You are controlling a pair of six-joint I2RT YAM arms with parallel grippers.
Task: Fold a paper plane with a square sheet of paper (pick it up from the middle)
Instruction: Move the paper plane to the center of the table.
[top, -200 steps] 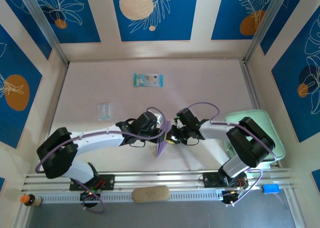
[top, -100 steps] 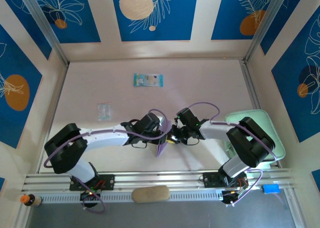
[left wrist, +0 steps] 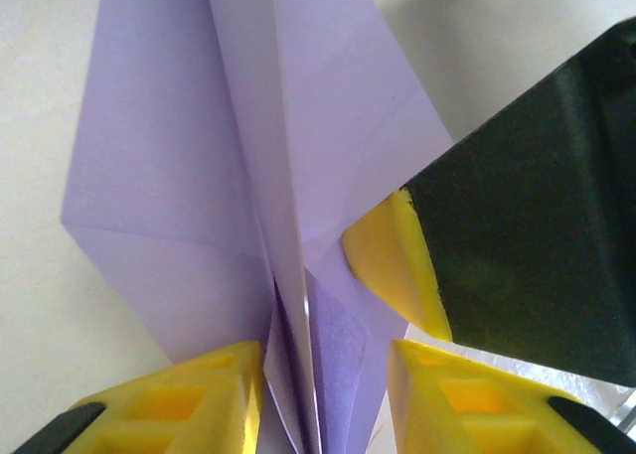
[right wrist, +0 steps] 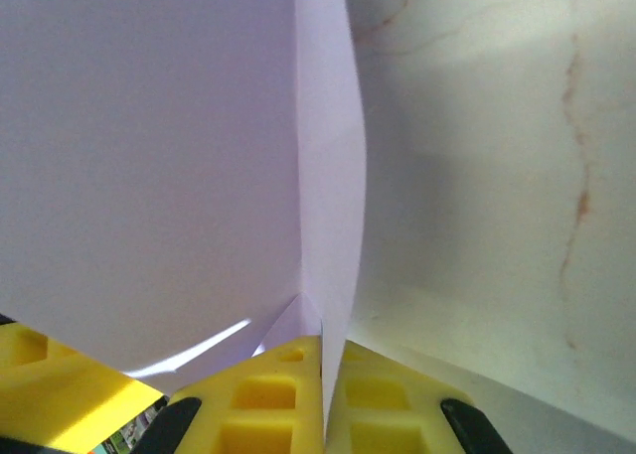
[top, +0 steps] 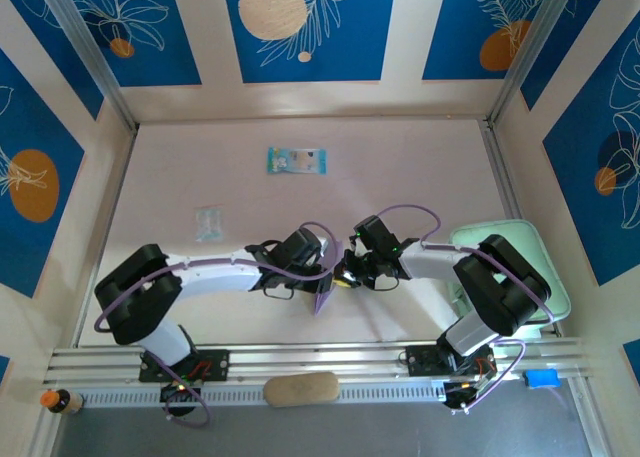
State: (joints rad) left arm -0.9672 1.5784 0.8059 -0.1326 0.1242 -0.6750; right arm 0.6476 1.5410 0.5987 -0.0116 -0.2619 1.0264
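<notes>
Two grippers share one workpiece. The paper plane [top: 323, 299], already creased into a narrow pointed form, rests on the table with its tip toward the arm bases.

- Right gripper [top: 345, 275]: jaws pressed together, pinching a flap of the paper; in the right wrist view the sheet [right wrist: 149, 126] rises straight out of the seam between the pads [right wrist: 288, 375].
- Left gripper [top: 322, 269]: jaws part-spread and straddling the centre fold. In the left wrist view the layers [left wrist: 199, 176] fan loosely between the two fingers [left wrist: 199, 399] and are not clamped flat. A yellow fingertip [left wrist: 393, 265] of the right gripper bears on the wing just ahead of the left jaws.

Handling, as a judgement: very light, thin and limp, holding shape only along the creases. It should slip from smooth pads and crumple or tear under a sideways pull. Best hold is on the stacked layers at the centre crease, not on a single wing.

Surroundings: the blue-green packet [top: 296, 160] and a small clear packet [top: 208, 222] lie well beyond the jaws. The mint-green tray [top: 556, 299] sits behind the right gripper's arm. Only each gripper crowds the other; the table [top: 420, 177] near the jaws is bare.
</notes>
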